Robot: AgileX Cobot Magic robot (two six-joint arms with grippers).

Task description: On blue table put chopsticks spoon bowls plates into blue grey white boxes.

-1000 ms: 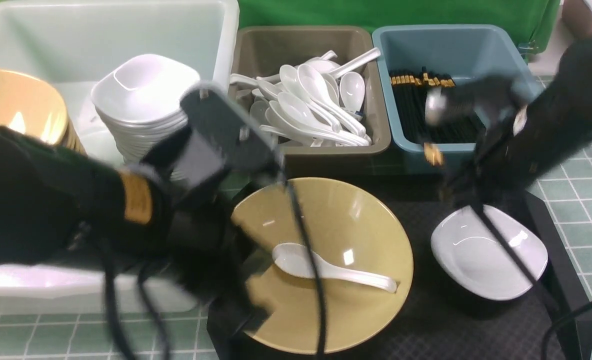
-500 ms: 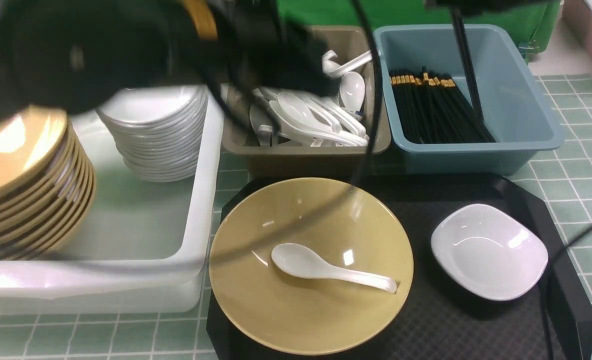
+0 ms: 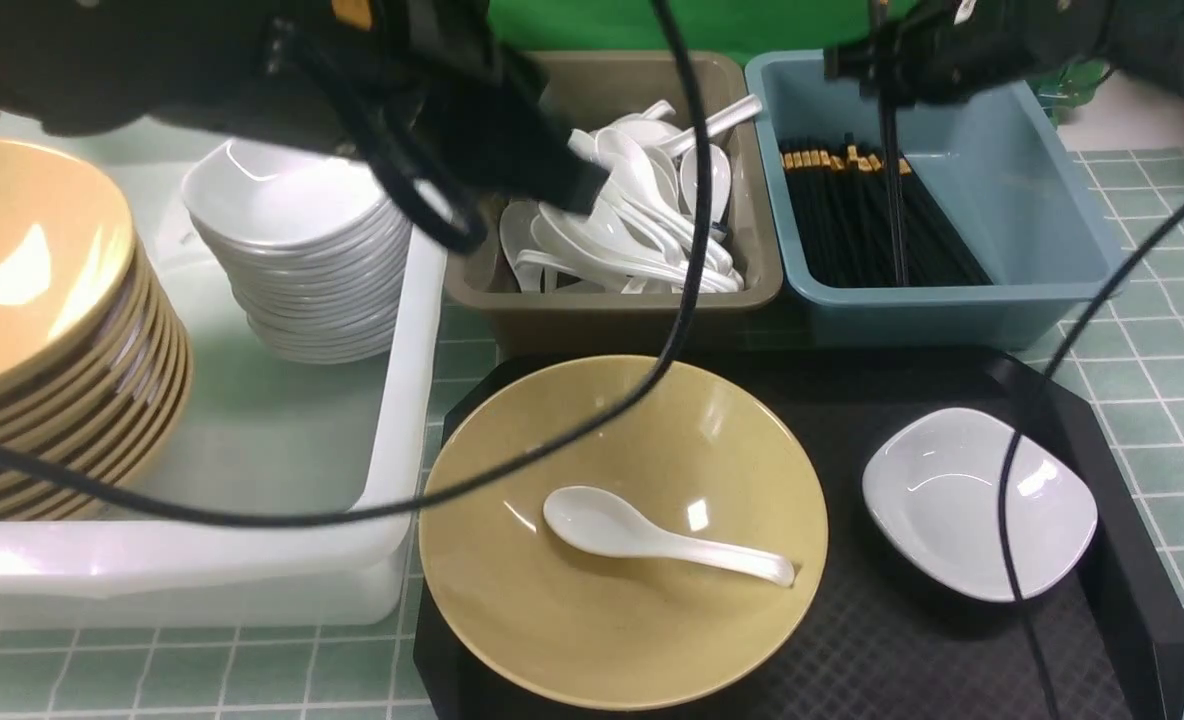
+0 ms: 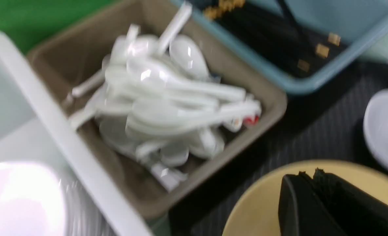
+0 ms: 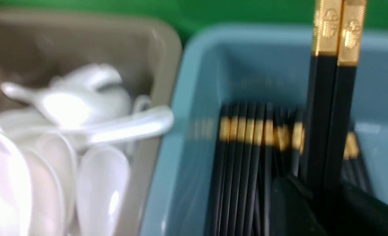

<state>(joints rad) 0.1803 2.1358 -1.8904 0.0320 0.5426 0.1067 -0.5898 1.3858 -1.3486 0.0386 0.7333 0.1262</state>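
The right wrist view is revealing paired gold ends on the black chopsticks, which the right gripper is pinching; the front view is blurring that grip. The left wrist view is showing the left gripper pressing its fingertips together, holding nothing, while the front view is leaving them unclear.

Compared with the earlier front frame, the held chopsticks are standing more upright and farther left, reaching down into the slate-blue tub over the gold-banded chopstick bunch. The left arm is now uncovering more of the white dish stack in the translucent white tub.

One soup spoon's handle is crossing the grey-brown tub's rim beside the slate-blue tub. Bare floor is showing in the slate-blue tub, right of the bunch. On the black tray, the mustard-yellow bowl is carrying a white soup spoon; a rounded-square white dish is resting near the right wall, with bare tray lying between.
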